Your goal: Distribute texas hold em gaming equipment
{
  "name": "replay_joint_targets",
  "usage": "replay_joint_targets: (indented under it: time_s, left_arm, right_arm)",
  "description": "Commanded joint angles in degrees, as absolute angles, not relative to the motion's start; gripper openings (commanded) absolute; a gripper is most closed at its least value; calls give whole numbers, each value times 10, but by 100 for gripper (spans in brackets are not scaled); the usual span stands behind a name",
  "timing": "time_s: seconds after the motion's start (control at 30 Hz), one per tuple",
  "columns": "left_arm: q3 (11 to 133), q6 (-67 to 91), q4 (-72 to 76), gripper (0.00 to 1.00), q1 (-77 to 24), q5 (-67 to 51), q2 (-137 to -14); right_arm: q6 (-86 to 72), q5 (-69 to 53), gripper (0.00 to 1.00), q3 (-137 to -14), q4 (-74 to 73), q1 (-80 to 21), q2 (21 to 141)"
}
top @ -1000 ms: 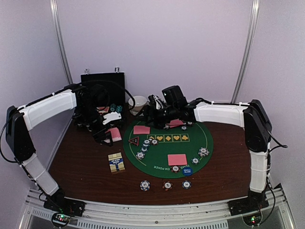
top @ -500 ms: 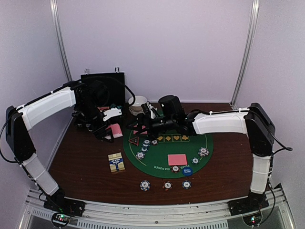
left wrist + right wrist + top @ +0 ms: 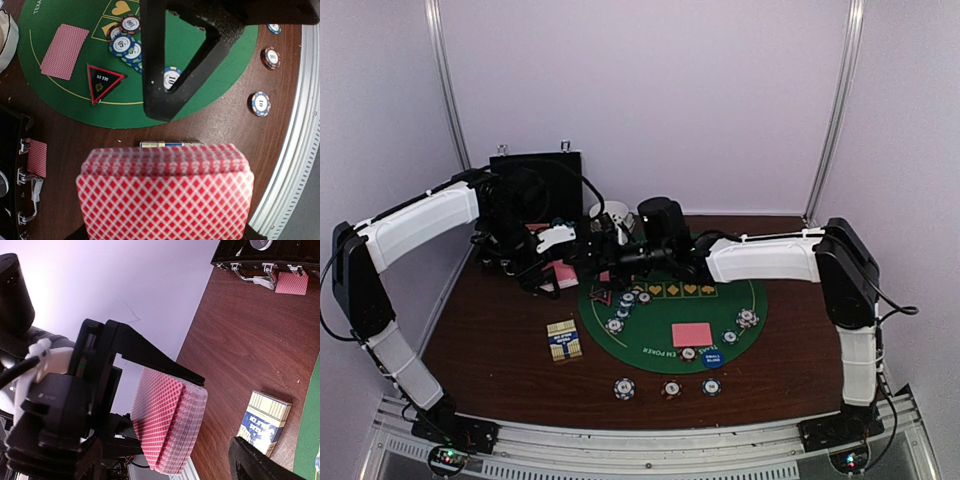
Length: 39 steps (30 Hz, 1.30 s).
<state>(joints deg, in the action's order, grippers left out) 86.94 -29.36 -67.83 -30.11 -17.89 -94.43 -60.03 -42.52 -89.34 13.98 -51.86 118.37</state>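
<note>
From above, we see the left gripper [image 3: 554,272] clamped on the deck of pink-backed cards [image 3: 564,279], held over the wood just off the far-left edge of the green mat [image 3: 670,305]. The right gripper [image 3: 588,252] reaches over that same edge, just beside the deck, its jaws spread wide with nothing in them. On the mat lie a single card [image 3: 692,334] in the near half, the red triangle marker [image 3: 601,296] at the left rim and the blue disc [image 3: 712,358] at the near rim. Three poker chips [image 3: 671,388] sit on the wood nearer than the mat; the card box [image 3: 564,340] lies left of it; the black case [image 3: 535,185] and white bowls [image 3: 611,212] stand beyond its far-left edge.

In the left wrist view, the deck [image 3: 165,200] fills the lower frame, slightly fanned; a black finger [image 3: 160,60] of the right gripper rises over the mat [image 3: 230,65]. The triangle marker [image 3: 102,82] sits at the mat's rim, beside a second card [image 3: 65,51] and a chip stack [image 3: 127,42].

In the right wrist view, the deck [image 3: 170,422] is pinched under a flat black finger [image 3: 155,360] of the left gripper; one right finger [image 3: 252,460] stands apart from it; the card box [image 3: 265,417] lies just off the mat [image 3: 312,440]; a loose card [image 3: 291,284] rests by the case [image 3: 265,252].
</note>
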Motion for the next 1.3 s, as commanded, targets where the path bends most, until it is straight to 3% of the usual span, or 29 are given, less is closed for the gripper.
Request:
replay_joint_targets:
  time_s: [0.0, 0.8, 1.27]
  left_arm:
    - [890, -287, -679, 0, -301, -195, -946]
    - [892, -287, -683, 0, -301, -198, -946]
    - [890, -287, -682, 0, -301, -194, -944]
  right_arm:
    - [-606, -437, 90, -912, 151, -525, 1198]
    - [-674, -460, 88, -1012, 190, -541, 1304]
    - [-699, -446, 83, -921, 248, -517, 1268]
